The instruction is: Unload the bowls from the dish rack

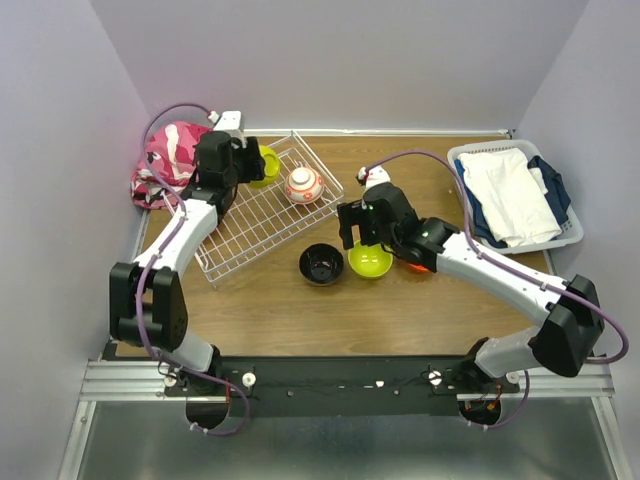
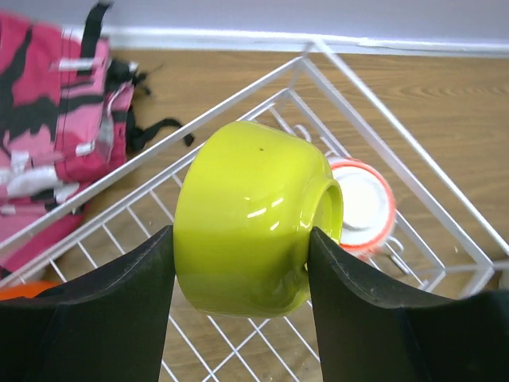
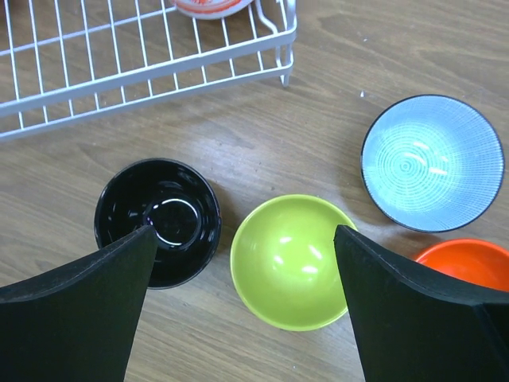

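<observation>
Dish rack – 1, white wire, lying at an angle on the left half of the desk.

Bowls in view – 7:
- Lime-green, 2. The held lime-green bowl is tipped on its side over the rack's far end, with the left jaws clenched on its outer wall, one on either side. The desk lime-green bowl sits upright on the wood, right of the rack.
- White bowl with red pattern, 1, upside down inside the rack, near its right rim.
- Black-inside bowl, 1, upright on the desk, just beside the desk lime-green bowl and just off the rack's near corner.
- Pale teal bowl, 1, upright on the desk.
- Orange bowls, 2, one just beside the teal one and one at the rack's left side, each partly cut off by the picture's edge.

Right jaws: released, spread wide above the desk lime-green bowl, touching nothing.

Other items: pink camouflage bag, 1, far left corner; white plastic basket of clothes, 1, far right.
</observation>
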{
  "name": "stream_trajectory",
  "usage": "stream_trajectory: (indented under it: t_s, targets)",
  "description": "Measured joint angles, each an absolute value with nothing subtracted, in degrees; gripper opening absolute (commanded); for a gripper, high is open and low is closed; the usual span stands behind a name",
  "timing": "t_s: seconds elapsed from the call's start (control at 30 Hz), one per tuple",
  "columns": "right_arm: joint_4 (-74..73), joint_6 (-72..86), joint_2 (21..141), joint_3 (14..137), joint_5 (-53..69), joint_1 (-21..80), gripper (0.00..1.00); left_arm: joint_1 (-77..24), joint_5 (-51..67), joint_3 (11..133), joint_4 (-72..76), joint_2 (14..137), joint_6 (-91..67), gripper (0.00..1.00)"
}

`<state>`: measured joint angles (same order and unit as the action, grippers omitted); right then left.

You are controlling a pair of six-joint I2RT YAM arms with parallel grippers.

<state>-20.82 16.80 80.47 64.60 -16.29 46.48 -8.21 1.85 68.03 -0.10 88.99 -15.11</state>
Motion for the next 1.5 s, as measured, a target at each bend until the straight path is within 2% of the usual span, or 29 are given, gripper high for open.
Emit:
stream_trajectory:
  t_s: [0.2,0.4,0.63,0.87,1.17,1.5]
  targets:
    - [-24.01,18.00,80.42,68.53,-17.06,44.14,1.00,-19.05,-1.56,65.89,-0.23,80.27,0.27,0.39]
    - [-27.31,19.51,80.31,70.78,-14.50,37.17,1.00,-30.59,-6.98,60.42,-0.01,73.97,13.28,0.39]
    - [-33.58,20.58,80.66,76.29,-4.69,26.57,1.00,-42.89,-15.03,54.76,0.12,70.15,25.63,0.38]
    - [-38.09,20.51,83.33,82.85,3.73,25.87,1.00,-55.35,-24.58,48.14,4.23,69.67,37.76,0.35]
    - [-46.11,19.90,90.94,91.72,10.90,25.87,1.00,-65.65,-36.51,37.60,21.89,70.50,56.03,0.34]
    - [-52.51,19.31,95.13,95.83,17.50,26.00,0.99,-69.65,-39.64,29.19,41.32,74.00,66.92,0.31]
